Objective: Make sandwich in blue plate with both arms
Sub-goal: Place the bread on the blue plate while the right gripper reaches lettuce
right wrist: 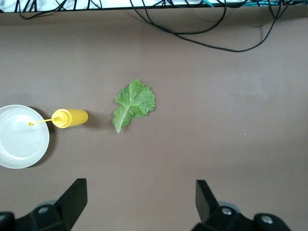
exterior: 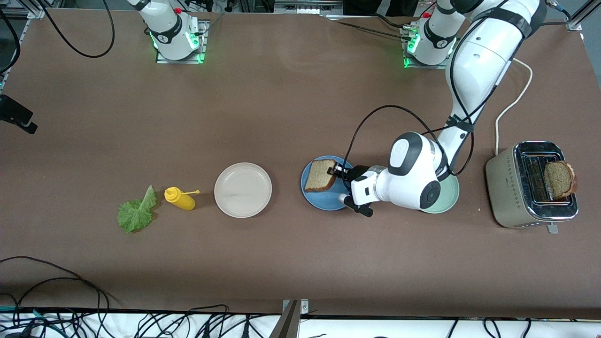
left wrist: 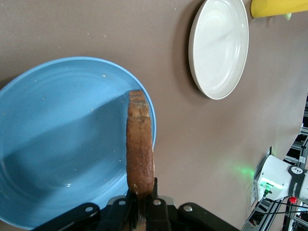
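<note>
Table contents, listed from the front camera's edge toward the robot bases:

1. Lettuce leaf (exterior: 136, 213): flat on the table toward the right arm's end, nearest the camera of all items. Its stem runs roughly lengthwise under the right wrist view, pointing toward the bottle's side.
2. Yellow squeeze bottle (exterior: 180, 198): lying on its side just beside the leaf, between the leaf and the cream-white plate (exterior: 242, 189).
3. Blue plate (exterior: 324, 199): mid-table, toward the left arm's end, next to a pale green plate (exterior: 448, 199) largely hidden under the left arm.
4. Bread slice (exterior: 320, 175): over the blue plate, held on edge, crust pinched at one end; its long axis runs straight out from the fingers across the plate. Not yet lying flat.
5. Left gripper (exterior: 336, 170): over the blue plate, clamped tight on that slice.
6. Toaster (exterior: 533, 185): at the left arm's end, with a second bread slice (exterior: 559, 179) standing up out of a slot.
7. Right gripper (right wrist: 139, 199): raised high, jaws spread wide and empty, lettuce directly below and ahead of it. This arm waits.

Judgement: the slice needs lowering and release onto the plate. The lettuce falls to the right arm, the nearer one; the toaster slice to the left
</note>
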`<state>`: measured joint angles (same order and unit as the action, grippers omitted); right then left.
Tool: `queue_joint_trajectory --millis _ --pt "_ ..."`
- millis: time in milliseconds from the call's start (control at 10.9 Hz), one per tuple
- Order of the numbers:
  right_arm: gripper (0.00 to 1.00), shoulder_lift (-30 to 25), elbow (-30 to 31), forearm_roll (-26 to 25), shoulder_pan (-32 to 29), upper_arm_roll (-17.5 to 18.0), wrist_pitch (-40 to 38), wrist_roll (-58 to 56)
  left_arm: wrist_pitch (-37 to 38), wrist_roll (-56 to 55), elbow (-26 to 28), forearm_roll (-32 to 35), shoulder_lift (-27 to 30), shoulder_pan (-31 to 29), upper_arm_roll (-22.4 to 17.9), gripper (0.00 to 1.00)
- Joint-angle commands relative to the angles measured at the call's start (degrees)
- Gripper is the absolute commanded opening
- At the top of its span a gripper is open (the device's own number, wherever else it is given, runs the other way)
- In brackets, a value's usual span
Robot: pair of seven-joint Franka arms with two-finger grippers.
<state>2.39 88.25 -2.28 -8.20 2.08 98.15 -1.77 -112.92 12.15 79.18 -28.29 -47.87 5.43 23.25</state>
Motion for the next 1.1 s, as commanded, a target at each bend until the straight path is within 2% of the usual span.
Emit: queue_joint_trajectory --millis 0,92,368,643,827,1011 --pt "1.00 0.2 -0.9 0.3 -0.2 0.2 -0.2 0.7 0.3 3.1 -2.0 -1.2 -1.3 -0.2 -0.5 0.10" --pt "1.00 0.2 -0.9 0.3 -0.2 0.2 -0.2 0.7 0.4 3.3 -1.7 -1.1 -1.1 -0.9 -0.7 0.99" --pt "1.00 0.9 -0.6 0.4 0.1 0.3 -0.3 0.2 1.8 9.5 -1.8 4.9 0.2 -4.6 -1.0 1.00" --pt "1.00 1.3 0.0 0.4 0.3 0.8 -1.6 -4.3 3.9 12.0 -1.8 6.0 1.8 -6.7 -1.4 1.00" --pt "1.00 2.2 0.0 1.5 1.8 1.1 -1.6 -4.8 3.9 11.8 -1.8 16.2 4.6 -6.7 -0.9 1.00" --pt "1.00 3.3 0.2 1.2 3.7 1.3 -1.1 -5.4 5.6 11.6 -1.7 22.1 7.1 -6.7 -1.4 1.00"
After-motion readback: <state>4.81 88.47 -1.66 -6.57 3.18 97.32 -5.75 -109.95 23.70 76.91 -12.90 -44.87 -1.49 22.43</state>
